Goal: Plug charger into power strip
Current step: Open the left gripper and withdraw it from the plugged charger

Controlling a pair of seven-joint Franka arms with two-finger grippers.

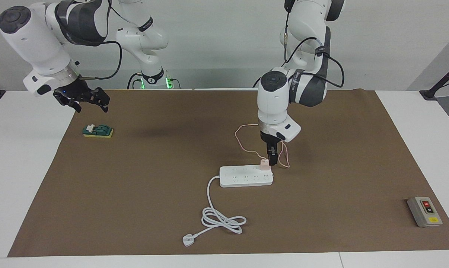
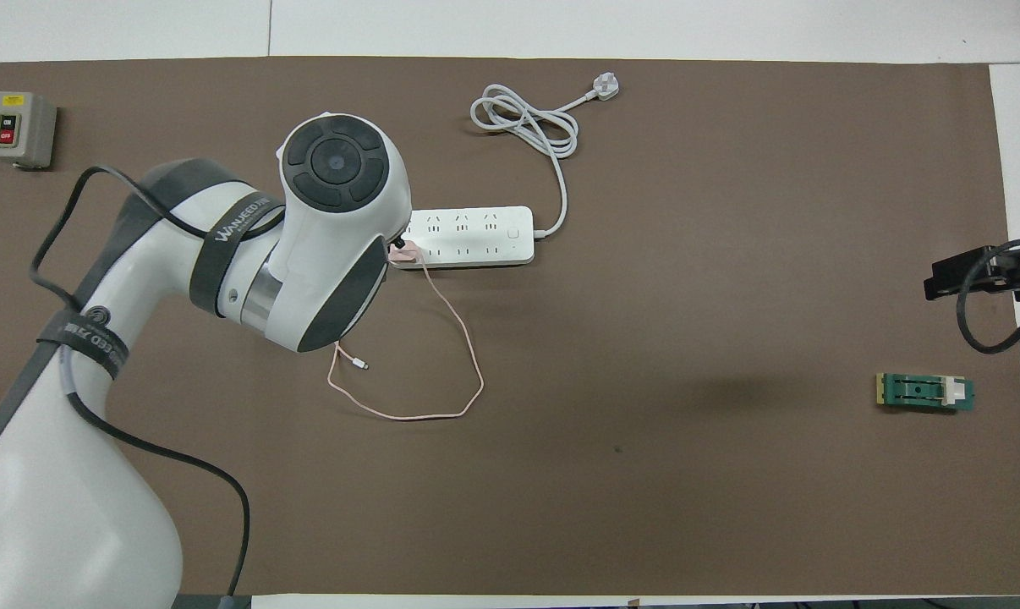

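The white power strip [image 1: 243, 176] lies mid-table on the brown mat; it also shows in the overhead view [image 2: 476, 237]. The pale pink charger [image 1: 264, 164] stands upright on the strip's end toward the left arm's side, and peeks out under the wrist from above [image 2: 404, 251]. Its thin pink cable [image 1: 243, 147] loops on the mat nearer the robots [image 2: 468, 355]. My left gripper [image 1: 273, 159] points straight down, raised well above the charger and not touching it. My right gripper [image 1: 90, 106] waits open and empty in the air above a green block.
The strip's thick white cord [image 1: 224, 219] coils farther from the robots and ends in a flat white plug [image 1: 188, 240]. A green-and-yellow block [image 1: 98, 131] lies toward the right arm's end. A grey switch box [image 1: 424, 211] sits toward the left arm's end.
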